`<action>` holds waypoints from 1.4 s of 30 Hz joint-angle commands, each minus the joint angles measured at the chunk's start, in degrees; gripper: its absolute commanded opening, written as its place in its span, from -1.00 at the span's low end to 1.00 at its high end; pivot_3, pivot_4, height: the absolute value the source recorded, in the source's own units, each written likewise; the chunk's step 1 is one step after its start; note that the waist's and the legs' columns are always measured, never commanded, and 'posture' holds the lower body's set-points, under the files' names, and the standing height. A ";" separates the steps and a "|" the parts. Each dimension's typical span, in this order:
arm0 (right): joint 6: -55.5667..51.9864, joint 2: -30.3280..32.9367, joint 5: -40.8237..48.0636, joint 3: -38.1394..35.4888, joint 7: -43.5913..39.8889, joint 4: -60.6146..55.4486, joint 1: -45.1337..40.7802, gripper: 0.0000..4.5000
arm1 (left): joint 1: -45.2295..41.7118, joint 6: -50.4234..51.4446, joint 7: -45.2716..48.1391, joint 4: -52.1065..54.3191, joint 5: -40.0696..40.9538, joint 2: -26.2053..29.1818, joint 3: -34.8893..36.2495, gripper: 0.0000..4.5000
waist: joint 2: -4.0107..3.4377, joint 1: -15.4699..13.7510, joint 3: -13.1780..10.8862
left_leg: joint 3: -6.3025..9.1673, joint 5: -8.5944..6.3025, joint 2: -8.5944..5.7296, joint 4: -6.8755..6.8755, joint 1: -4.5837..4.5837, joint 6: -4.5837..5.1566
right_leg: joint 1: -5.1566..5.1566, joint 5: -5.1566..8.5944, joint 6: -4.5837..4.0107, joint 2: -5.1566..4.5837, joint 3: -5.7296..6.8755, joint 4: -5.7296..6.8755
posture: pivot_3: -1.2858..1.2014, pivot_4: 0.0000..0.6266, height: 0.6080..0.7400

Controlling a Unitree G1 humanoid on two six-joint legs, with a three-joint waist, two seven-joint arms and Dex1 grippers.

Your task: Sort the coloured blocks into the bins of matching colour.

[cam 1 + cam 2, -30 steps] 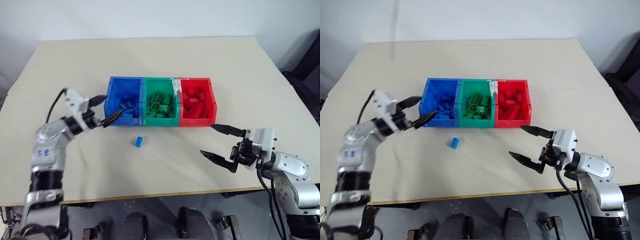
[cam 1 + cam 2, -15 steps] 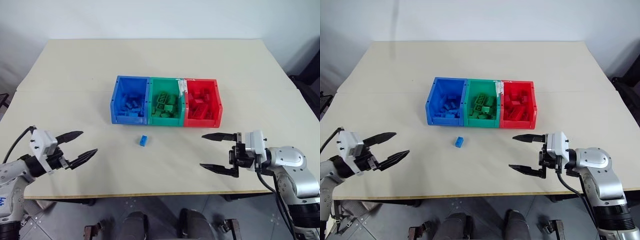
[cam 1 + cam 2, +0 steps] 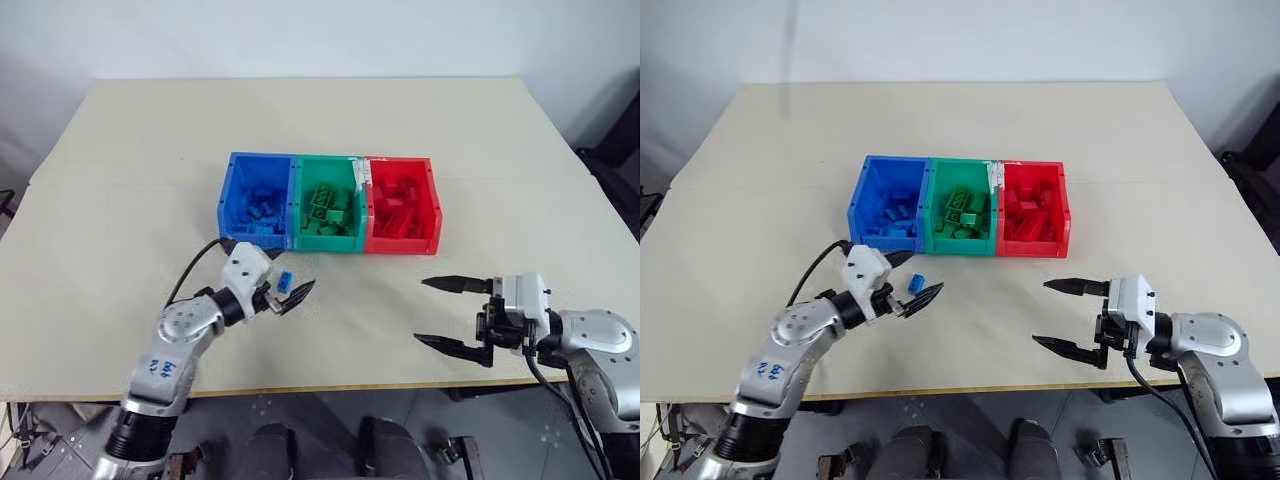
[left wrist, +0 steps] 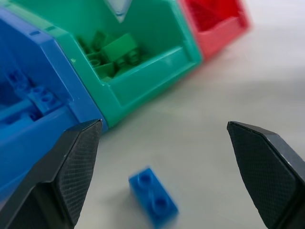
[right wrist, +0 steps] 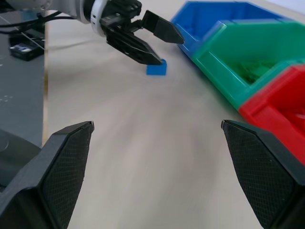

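Observation:
Three joined bins stand mid-table: blue point(image 3: 258, 200), green point(image 3: 327, 205) and red point(image 3: 400, 205), each holding blocks of its own colour. One small blue block point(image 3: 285, 282) lies on the table just in front of the blue bin. My left gripper point(image 3: 284, 284) is open and low over the table, one finger on each side of that block point(image 4: 153, 196), apart from it. My right gripper point(image 3: 432, 314) hangs open and empty in front of the red bin, pointing left. The right wrist view also catches the left gripper point(image 5: 153, 42) beside the block point(image 5: 156, 69).
The beige table point(image 3: 500, 160) stretches bare behind and to both sides of the bins. Its front edge point(image 3: 340, 384) runs just below my right gripper. A black cable point(image 3: 190, 270) loops off my left wrist.
My left gripper went from beside the blue bin out to the front left, then swung right to straddle the blue block. My right gripper sank slightly and stayed open.

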State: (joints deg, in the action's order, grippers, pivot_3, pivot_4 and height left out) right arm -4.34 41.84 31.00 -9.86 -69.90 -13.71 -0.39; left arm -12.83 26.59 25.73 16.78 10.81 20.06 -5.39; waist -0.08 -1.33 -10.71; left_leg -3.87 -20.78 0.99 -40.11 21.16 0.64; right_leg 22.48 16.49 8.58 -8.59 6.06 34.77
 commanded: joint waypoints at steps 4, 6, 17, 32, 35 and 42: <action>-1.02 0.71 2.16 -3.88 2.48 -5.24 3.06 1.00 | -0.08 9.57 -5.29 1.94 -2.86 -1.26 -1.28 0.72 | 0.00 -0.12 0.00 | 0.01 0.00 0.00 -0.03 0.01 0.00 | -0.01 0.00 0.00 -0.01 0.00 0.00 | 0.03 -0.52 1.00; -0.78 0.61 2.05 -3.97 2.68 -5.12 3.31 1.00 | 0.77 11.88 -4.64 4.05 -2.81 0.17 -1.45 0.43 | 0.00 -0.12 0.00 | 0.06 0.00 0.00 -0.03 -0.02 0.00 | -0.03 0.00 0.00 -0.01 -0.02 0.00 | 0.03 -0.52 1.00; 0.66 -0.51 1.31 -2.52 3.53 -3.53 1.89 1.00 | 1.63 5.19 2.94 3.64 2.95 1.74 2.76 -0.77 | -0.01 -0.19 0.01 | 0.14 0.00 0.00 -0.05 -0.03 0.00 | -0.03 0.00 0.00 -0.03 -0.04 0.00 | 0.03 -0.52 1.00; 0.63 -8.81 4.18 -5.48 16.40 -7.99 0.67 1.00 | -24.24 -8.50 4.38 -22.80 4.01 3.53 12.17 -0.77 | -0.01 -0.21 0.01 | 0.04 0.03 -0.06 -0.06 0.02 -0.02 | -0.02 0.00 0.01 -0.01 0.03 0.01 | 0.03 -0.52 1.00; 1.69 -9.00 3.20 -5.40 16.72 -7.22 0.41 1.00 | -27.06 -9.23 3.78 -27.58 3.39 2.93 11.92 -0.77 | -0.01 -0.13 0.01 | 0.01 0.03 -0.07 0.00 0.03 -0.01 | 0.00 0.00 0.01 -0.01 0.03 -0.02 | 0.03 -0.52 1.00; 2.97 -8.96 2.25 -4.66 16.17 -5.53 0.23 1.00 | -25.60 -9.65 5.22 -26.20 5.23 3.98 13.67 0.06 | 0.00 -0.04 0.00 | 0.00 0.03 -0.06 0.02 0.05 -0.01 | 0.02 0.00 0.01 0.00 0.05 -0.03 | 0.03 -0.52 1.00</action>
State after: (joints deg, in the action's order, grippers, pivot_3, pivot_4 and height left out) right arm -2.45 33.05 33.07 -13.89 -53.45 -18.85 0.22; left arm -38.96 18.08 30.17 -12.66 14.86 23.03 6.81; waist -0.07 -1.37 -10.71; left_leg -3.88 -20.75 0.94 -40.09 21.20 0.63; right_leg 22.50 16.49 8.59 -8.59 6.10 34.74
